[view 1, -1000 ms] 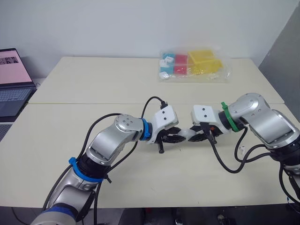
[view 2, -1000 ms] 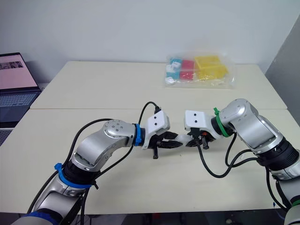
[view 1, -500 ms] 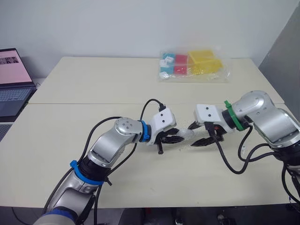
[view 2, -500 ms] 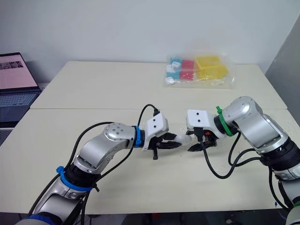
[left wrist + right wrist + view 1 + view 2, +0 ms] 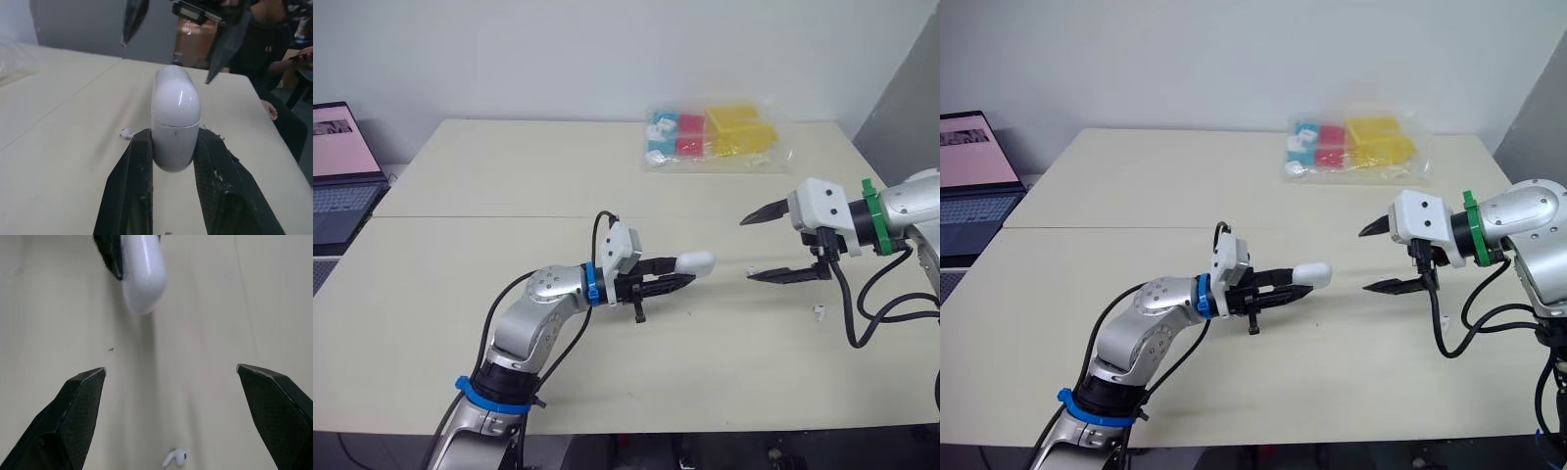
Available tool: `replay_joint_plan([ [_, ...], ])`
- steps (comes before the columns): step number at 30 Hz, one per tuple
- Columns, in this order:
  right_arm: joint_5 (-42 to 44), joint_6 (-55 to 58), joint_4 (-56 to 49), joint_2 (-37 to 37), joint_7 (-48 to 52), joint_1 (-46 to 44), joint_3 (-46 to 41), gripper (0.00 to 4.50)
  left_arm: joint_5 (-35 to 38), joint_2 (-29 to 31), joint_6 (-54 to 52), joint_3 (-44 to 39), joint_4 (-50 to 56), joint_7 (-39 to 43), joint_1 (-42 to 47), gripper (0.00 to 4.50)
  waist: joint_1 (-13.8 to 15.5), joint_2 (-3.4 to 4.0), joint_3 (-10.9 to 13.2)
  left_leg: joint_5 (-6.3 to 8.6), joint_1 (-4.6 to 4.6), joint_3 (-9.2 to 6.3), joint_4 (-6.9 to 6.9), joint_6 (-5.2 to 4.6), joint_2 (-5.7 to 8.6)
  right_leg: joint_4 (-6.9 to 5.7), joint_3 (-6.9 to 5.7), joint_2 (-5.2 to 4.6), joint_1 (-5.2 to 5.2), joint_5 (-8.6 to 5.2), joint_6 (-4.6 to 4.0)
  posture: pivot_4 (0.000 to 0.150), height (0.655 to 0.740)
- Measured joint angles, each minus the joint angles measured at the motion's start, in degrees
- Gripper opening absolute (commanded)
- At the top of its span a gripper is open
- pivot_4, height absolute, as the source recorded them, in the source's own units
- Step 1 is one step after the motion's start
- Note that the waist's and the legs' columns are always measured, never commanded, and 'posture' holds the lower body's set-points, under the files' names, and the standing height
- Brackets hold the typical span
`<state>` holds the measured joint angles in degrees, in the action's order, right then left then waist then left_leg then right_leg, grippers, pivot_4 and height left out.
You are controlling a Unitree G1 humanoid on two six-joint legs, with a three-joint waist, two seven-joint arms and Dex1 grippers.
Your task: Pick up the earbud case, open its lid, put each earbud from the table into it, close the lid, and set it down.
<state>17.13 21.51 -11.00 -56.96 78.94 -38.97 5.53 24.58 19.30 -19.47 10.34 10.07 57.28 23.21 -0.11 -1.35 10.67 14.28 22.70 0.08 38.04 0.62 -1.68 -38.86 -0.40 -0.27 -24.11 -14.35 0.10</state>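
The bench [image 5: 460,294] carries everything. A laptop [image 5: 337,186] sits well off to the outer side of the left pincer [image 5: 683,272]. A clear bag of coloured boxes [image 5: 715,137] lies well beyond the right pincer [image 5: 746,251], at the far edge. The left pincer is clamped on the white earbud case [image 5: 693,261], lid closed, held level above the bench and jutting past the fingertips toward the right pincer. The right pincer is spread wide, apart from the case and facing it. One earbud [image 5: 752,270] lies by its lower fingertip; another earbud [image 5: 819,312] lies beneath that pincer's base.
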Motion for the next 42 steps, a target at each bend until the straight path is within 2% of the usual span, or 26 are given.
replay_joint_plan([
  [4,0.96,-1.95,-5.47,2.01,-4.16,4.15,-3.65,4.5,-0.82,-0.73,4.08,0.5,-2.63,1.02,0.5,0.78,0.04,0.0,0.0,0.0,-0.02,0.02,0.05,0.0,0.02,0.0,0.0,0.0,0.06,0.02,-0.02,0.15,0.74],
  [11,6.67,6.0,-15.15,4.49,-9.84,6.29,-3.89,4.5,-3.47,-1.41,7.41,1.69,-6.46,1.16,2.28,0.78,-0.02,0.0,0.0,0.0,-0.01,0.02,0.03,0.0,0.01,0.01,0.01,0.0,0.04,0.02,-0.02,0.15,0.74],
  [17,-0.66,0.19,-12.0,6.93,-12.85,6.27,1.59,4.5,-4.32,-0.82,7.28,1.79,-6.47,1.31,2.83,0.78,-0.06,0.0,0.0,0.0,-0.02,0.04,0.03,0.0,0.04,0.0,0.0,0.05,0.02,0.02,-0.02,0.15,0.74],
  [23,-4.61,-2.71,-7.01,10.27,-13.93,1.75,4.81,4.5,-5.12,0.04,7.48,2.18,-6.34,1.7,2.75,0.78,-0.08,0.0,0.0,0.0,-0.01,0.01,0.01,0.0,0.02,0.03,-0.01,0.11,0.02,0.01,-0.03,0.15,0.74],
  [42,-5.66,-2.86,-4.34,10.99,-13.63,-0.95,5.72,4.5,-7.06,1.7,9.97,3.23,-6.25,1.87,1.91,0.78,-0.04,0.0,0.0,0.0,0.0,0.03,0.0,0.0,0.0,0.04,0.0,0.06,0.01,0.01,-0.04,0.15,0.74],
])
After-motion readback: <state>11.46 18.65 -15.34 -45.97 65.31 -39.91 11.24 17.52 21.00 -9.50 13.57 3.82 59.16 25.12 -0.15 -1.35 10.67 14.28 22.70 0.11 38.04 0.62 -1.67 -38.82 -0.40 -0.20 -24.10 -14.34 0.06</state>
